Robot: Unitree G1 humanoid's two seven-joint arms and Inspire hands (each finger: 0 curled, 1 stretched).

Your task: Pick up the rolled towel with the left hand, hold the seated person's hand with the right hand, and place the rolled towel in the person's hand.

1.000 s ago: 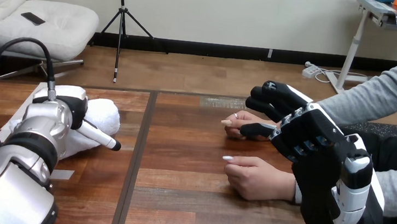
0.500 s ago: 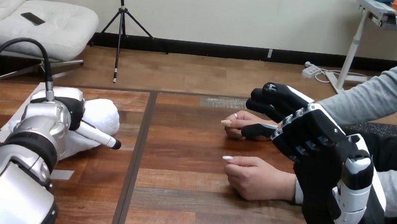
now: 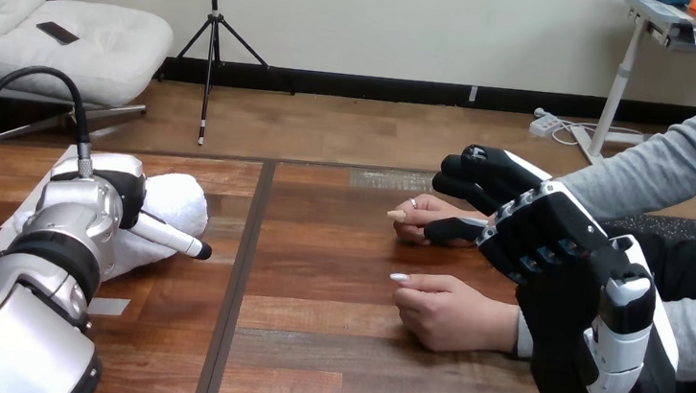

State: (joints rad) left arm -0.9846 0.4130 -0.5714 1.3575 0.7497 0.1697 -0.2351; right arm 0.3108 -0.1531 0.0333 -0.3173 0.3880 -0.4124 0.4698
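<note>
The white rolled towel [image 3: 175, 201] lies on the left part of the wooden table [image 3: 310, 347]. My left hand [image 3: 94, 196] rests on its near side and hides much of it. Two hands of the person lie on the table at the right. The far one [image 3: 420, 211] sits beyond the loosely bent fingers [image 3: 477, 170] and the straight thumb of my right hand [image 3: 551, 245], which is open. I cannot tell whether the two touch. The person's near hand [image 3: 453, 315] rests loosely closed in front of my right hand, apart from it.
A dark seam [image 3: 239, 273] runs front to back across the table between the towel and the person's hands. A small strip of tape [image 3: 108, 306] lies near my left forearm. Bare wood lies between the seam and the person's hands.
My left hand has edged very slightly to the left on the towel. My right hand and the person's hands have stayed put.
</note>
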